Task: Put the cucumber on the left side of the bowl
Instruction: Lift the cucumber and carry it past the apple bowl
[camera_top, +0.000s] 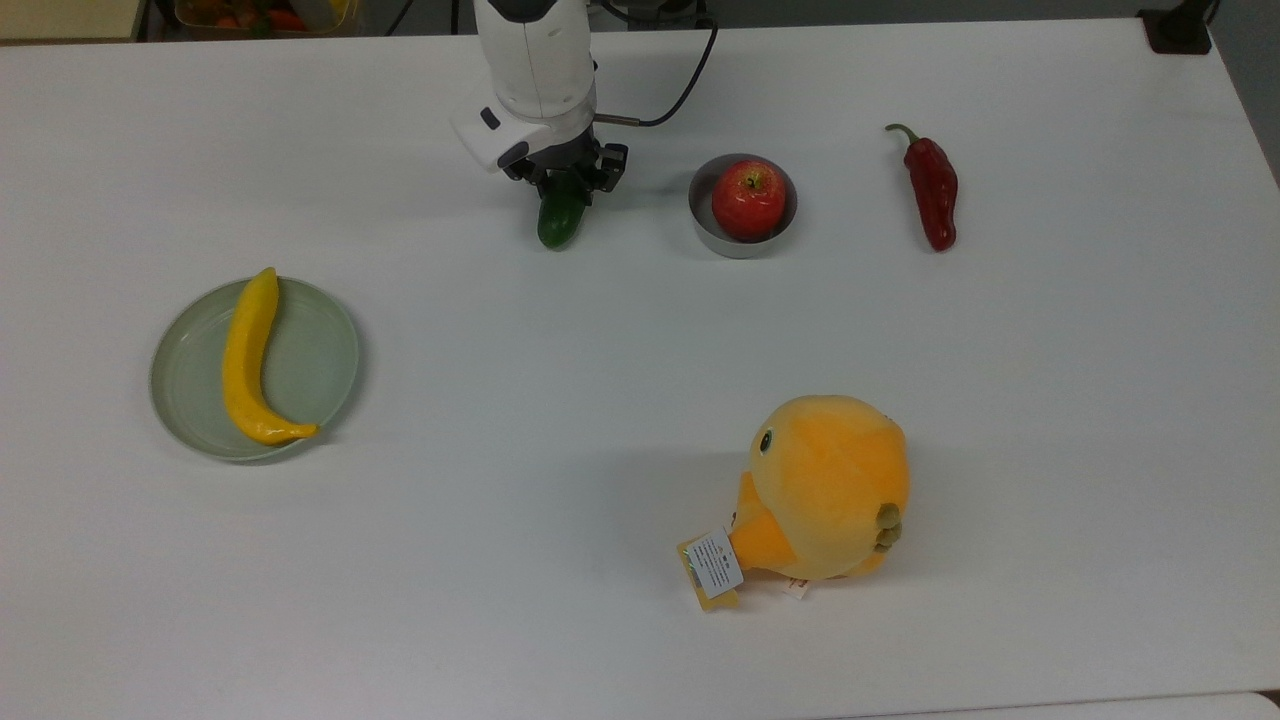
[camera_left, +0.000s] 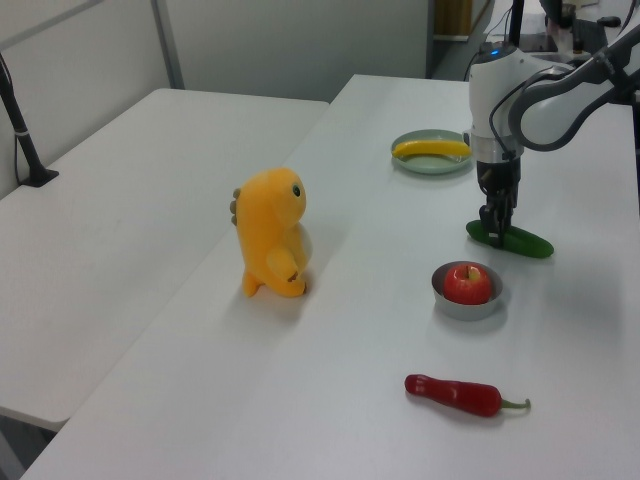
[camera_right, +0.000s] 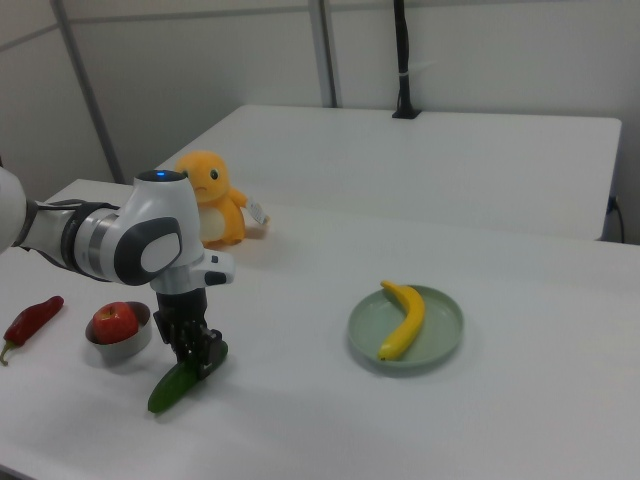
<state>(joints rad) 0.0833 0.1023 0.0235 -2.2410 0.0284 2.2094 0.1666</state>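
The dark green cucumber (camera_top: 557, 224) lies flat on the white table, to the top view's left of the small grey metal bowl (camera_top: 735, 244), about a bowl's width from it. A red apple (camera_top: 748, 199) fills the bowl. My gripper (camera_top: 566, 190) points straight down over the cucumber's far end, its fingers set against both sides of it. In the left view the gripper (camera_left: 496, 232) stands on the cucumber (camera_left: 526, 243) just beyond the bowl (camera_left: 466, 308). The right view shows the gripper (camera_right: 200, 355), the cucumber (camera_right: 168, 391) and the bowl (camera_right: 127, 349).
A pale green plate (camera_top: 315, 370) with a yellow banana (camera_top: 245, 360) sits at the top view's left. A dark red chili pepper (camera_top: 933, 190) lies to the right of the bowl. A yellow plush toy (camera_top: 825, 487) stands near the front.
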